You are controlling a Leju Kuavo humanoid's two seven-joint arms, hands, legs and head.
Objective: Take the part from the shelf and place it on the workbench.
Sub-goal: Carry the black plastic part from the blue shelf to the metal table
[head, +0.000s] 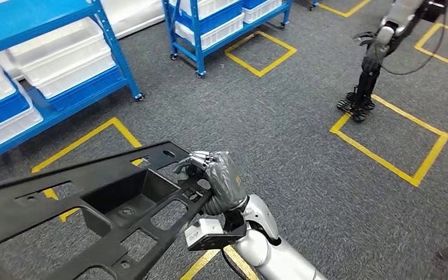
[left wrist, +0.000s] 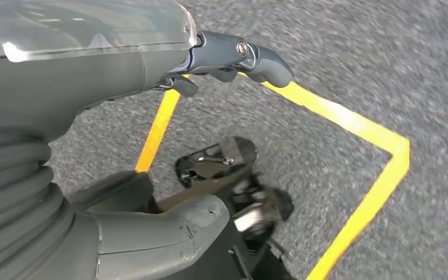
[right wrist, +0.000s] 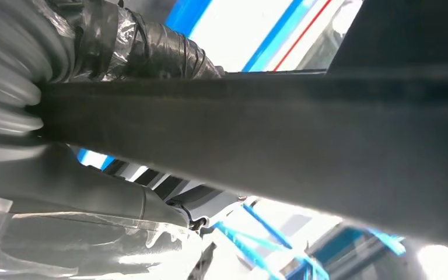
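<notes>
The part (head: 52, 204) is a large flat black plastic frame with cut-outs and a deep square pocket, held up in front of me over the carpet. My right hand (head: 220, 177) grips its right end, fingers curled over the edge. In the right wrist view the part's dark edge (right wrist: 280, 128) runs across the picture, with the right hand (right wrist: 64, 169) wrapped round it. My left hand (left wrist: 93, 105) hangs over the floor with thumb and fingers apart and nothing between them.
Blue shelves (head: 114, 52) with white bins (head: 64, 61) stand at the left, and another blue rack (head: 201, 29) stands behind. Yellow tape squares (head: 396, 140) mark the grey carpet. Another robot (head: 376, 55) stands at the far right.
</notes>
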